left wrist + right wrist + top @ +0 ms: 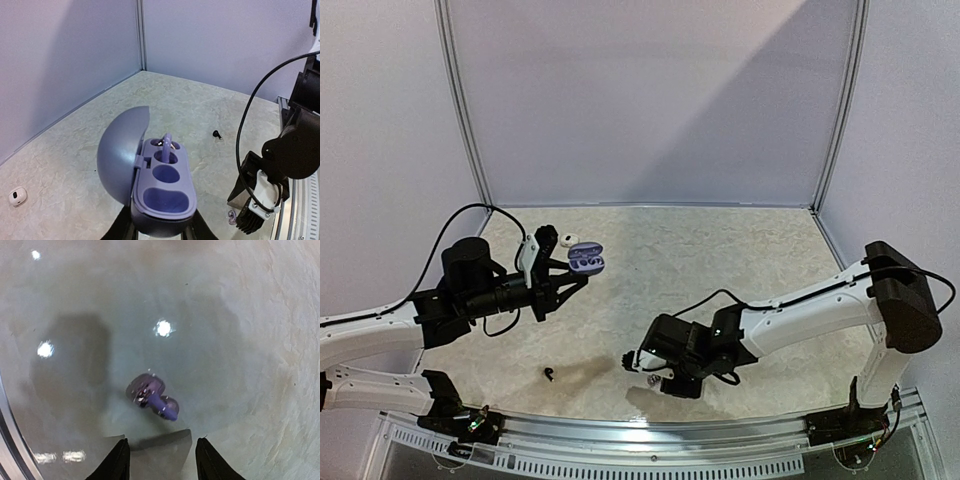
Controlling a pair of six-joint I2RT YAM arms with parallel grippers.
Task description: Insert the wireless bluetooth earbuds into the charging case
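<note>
Lavender charging case [162, 195], lid open, sits clamped in the left jaws, that arm raised and reaching forward. Right jaws hang open just above the tabletop [720, 250], arm folded low, one lavender earbud [152, 397] lying free before them. One black earbud [550, 374] lies between the arms.

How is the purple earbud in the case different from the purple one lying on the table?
The earbud in the case stands in a slot of the open charging case, stem up; the earbud on the table lies on its side. The earbud in the case is held up with it by the left gripper; the earbud on the table lies loose beyond the open right gripper. Both are purple.
</note>
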